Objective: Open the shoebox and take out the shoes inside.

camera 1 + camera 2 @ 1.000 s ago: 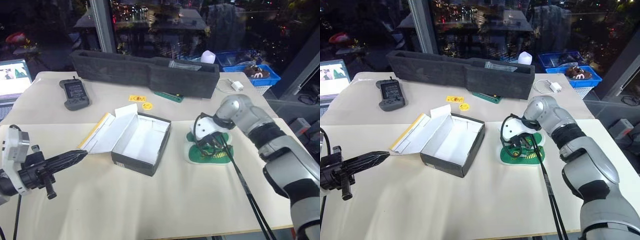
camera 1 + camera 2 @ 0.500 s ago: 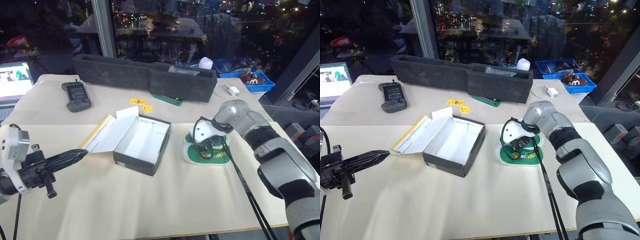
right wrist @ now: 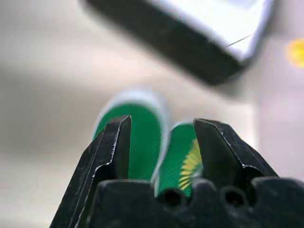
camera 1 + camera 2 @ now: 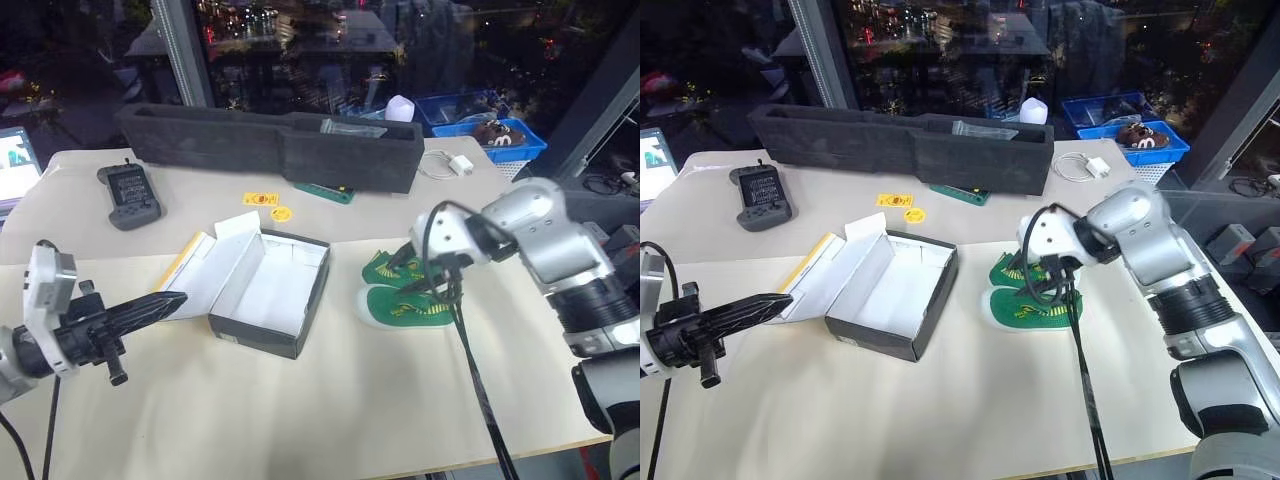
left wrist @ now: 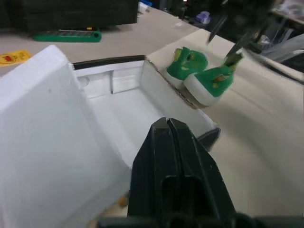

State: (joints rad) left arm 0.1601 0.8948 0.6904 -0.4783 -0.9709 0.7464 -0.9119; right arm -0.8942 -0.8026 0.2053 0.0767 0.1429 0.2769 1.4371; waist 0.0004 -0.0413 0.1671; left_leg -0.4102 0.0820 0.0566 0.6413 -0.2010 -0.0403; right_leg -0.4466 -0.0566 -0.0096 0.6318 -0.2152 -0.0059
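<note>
Both shoes (image 4: 405, 293) lie beside the empty box (image 4: 268, 292); right gripper (image 3: 161, 142) hangs parted above them, holding nothing, and should lift straight up. Left gripper (image 5: 169, 130) is closed.

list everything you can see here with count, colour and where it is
shoebox: 1, black sides, white inside, white lid open, table centre
shoes: 2, green with white soles, side by side on table right of box
foam tray: 1, dark grey, long, back of table
handheld controller: 1, grey, back left
stickers: 2, yellow, behind box
green flat tool: 1, before tray
charger: 1, white, back right
bins: blue, beyond table
left gripper: black, shut, left of box
right gripper: black, open, above shoes
</note>
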